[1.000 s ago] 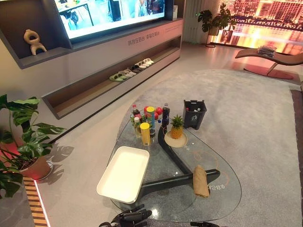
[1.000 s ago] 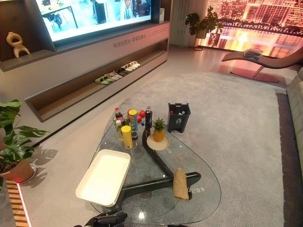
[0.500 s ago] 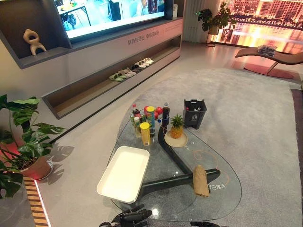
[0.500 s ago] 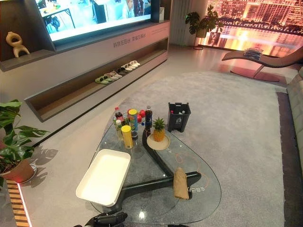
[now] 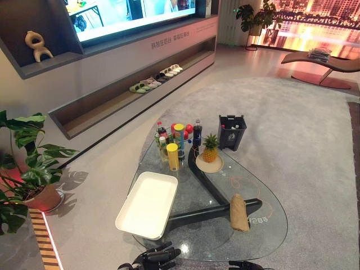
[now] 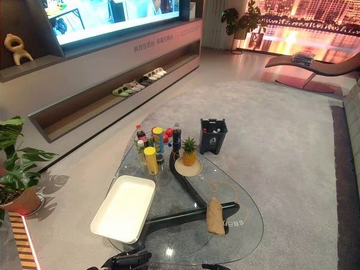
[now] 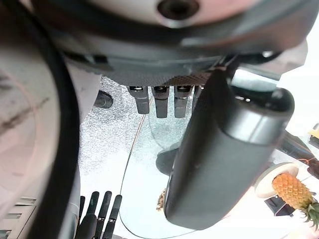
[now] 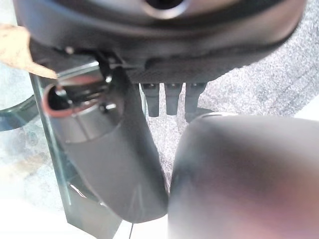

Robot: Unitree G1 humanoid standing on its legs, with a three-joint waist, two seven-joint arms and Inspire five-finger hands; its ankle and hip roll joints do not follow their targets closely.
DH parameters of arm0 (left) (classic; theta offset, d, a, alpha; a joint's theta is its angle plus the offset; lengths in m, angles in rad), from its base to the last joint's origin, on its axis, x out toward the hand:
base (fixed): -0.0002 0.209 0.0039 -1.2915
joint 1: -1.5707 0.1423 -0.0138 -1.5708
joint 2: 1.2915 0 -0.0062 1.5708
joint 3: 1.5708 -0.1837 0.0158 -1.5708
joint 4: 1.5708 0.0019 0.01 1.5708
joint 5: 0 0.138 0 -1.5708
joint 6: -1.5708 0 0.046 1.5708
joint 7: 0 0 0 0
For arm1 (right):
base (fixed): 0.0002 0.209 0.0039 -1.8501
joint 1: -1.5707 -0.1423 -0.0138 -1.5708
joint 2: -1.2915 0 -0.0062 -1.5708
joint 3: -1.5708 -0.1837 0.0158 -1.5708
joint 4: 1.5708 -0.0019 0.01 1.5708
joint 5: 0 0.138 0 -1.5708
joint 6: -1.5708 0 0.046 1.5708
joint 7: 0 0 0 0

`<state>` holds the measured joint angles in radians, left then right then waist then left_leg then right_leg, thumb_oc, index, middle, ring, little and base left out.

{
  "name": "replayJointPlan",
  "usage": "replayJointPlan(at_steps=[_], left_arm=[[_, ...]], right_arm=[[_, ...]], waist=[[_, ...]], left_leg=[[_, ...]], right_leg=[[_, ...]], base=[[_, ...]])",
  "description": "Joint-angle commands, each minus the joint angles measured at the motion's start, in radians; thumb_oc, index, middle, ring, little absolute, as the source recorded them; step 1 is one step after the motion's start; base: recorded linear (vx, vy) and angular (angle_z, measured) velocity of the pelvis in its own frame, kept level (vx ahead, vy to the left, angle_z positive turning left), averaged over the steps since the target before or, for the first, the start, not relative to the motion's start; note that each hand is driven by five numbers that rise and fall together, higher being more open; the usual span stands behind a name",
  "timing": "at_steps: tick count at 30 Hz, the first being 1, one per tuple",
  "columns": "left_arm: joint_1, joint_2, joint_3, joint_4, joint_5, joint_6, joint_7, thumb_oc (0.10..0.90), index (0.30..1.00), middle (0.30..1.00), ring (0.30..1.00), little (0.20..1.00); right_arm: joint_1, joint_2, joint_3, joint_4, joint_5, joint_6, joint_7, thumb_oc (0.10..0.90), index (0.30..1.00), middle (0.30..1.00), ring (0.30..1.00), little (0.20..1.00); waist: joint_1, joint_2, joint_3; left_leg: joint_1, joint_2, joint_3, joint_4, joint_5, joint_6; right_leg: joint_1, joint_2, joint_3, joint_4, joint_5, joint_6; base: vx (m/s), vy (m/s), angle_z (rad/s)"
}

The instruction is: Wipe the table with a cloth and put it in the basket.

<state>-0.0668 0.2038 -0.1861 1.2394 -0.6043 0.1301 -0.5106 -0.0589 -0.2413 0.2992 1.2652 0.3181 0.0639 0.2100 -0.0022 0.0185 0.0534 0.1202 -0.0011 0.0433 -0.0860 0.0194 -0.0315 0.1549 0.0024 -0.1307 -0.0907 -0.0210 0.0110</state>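
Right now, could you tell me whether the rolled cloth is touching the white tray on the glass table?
Apart. The left eye view shows the cloth lying toward the table's right side and the white tray on its left, with bare glass and the dark table base between them.

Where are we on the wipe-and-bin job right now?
Nothing looks done. The rolled tan cloth lies untouched on the glass table, near its right edge. Nothing is in hand: the left hand hangs at the near edge with relaxed fingers, and the right hand is also empty. Left: grasp the cloth, wipe, then drop it in the white rectangular basket.
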Motion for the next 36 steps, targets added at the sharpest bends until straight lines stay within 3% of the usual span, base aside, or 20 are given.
replayJointPlan(at_steps=[1,12,20,26,36], left_arm=[[-0.021,-0.047,-0.066,0.032,-0.004,-0.001,0.006,0.800,0.900,0.900,0.900,0.900],[0.021,-0.013,-0.120,-0.066,-0.049,-0.024,0.045,0.800,0.900,0.900,0.900,0.900],[-0.041,0.010,-0.156,-0.163,-0.147,-0.046,0.092,0.800,0.900,0.900,0.900,0.900],[-0.045,0.012,-0.161,-0.187,-0.177,-0.059,0.088,0.800,0.900,0.900,0.900,0.900],[-0.118,0.018,-0.197,-0.154,-0.149,-0.114,0.125,0.800,0.900,0.900,0.900,0.900]], right_arm=[[-0.032,0.013,0.039,-0.103,0.076,-0.080,-0.033,0.800,0.900,0.900,0.900,0.900],[0.018,-0.029,0.065,-0.526,0.146,-0.094,-0.204,0.800,0.900,0.900,0.900,0.900],[-0.047,-0.087,0.064,-0.805,0.137,-0.213,-0.513,0.800,0.900,0.900,0.900,0.900],[-0.075,-0.113,0.029,-0.915,0.079,-0.280,-0.670,0.800,0.900,0.900,0.900,0.900],[-0.166,-0.151,0.020,-1.025,-0.058,-0.289,-0.873,0.800,0.900,0.900,0.900,0.900]], waist=[[0.016,-0.038,0.016],[-0.008,-0.040,0.058],[-0.035,-0.044,0.198],[-0.060,-0.029,0.264],[-0.084,-0.029,0.364]], left_leg=[[-0.009,0.033,0.031,0.019,-0.056,-0.018],[-0.074,0.032,0.038,0.038,-0.049,-0.009],[-0.259,-0.003,0.057,0.230,-0.085,0.004],[-0.322,-0.004,0.060,0.269,-0.085,0.018],[-0.464,-0.009,0.048,0.360,-0.081,0.009]], right_leg=[[-0.053,-0.085,-0.017,0.014,0.026,0.094],[-0.125,-0.077,0.012,0.024,0.039,0.096],[-0.262,-0.069,0.042,0.096,0.044,0.072],[-0.352,-0.058,0.058,0.188,0.021,0.062],[-0.483,-0.049,0.067,0.259,0.019,0.048]], base=[[-0.02,-0.047,-0.01],[-0.03,-0.019,-0.01],[-0.15,-0.010,-0.05],[-0.03,0.026,-0.03],[-0.03,0.006,-0.03]])
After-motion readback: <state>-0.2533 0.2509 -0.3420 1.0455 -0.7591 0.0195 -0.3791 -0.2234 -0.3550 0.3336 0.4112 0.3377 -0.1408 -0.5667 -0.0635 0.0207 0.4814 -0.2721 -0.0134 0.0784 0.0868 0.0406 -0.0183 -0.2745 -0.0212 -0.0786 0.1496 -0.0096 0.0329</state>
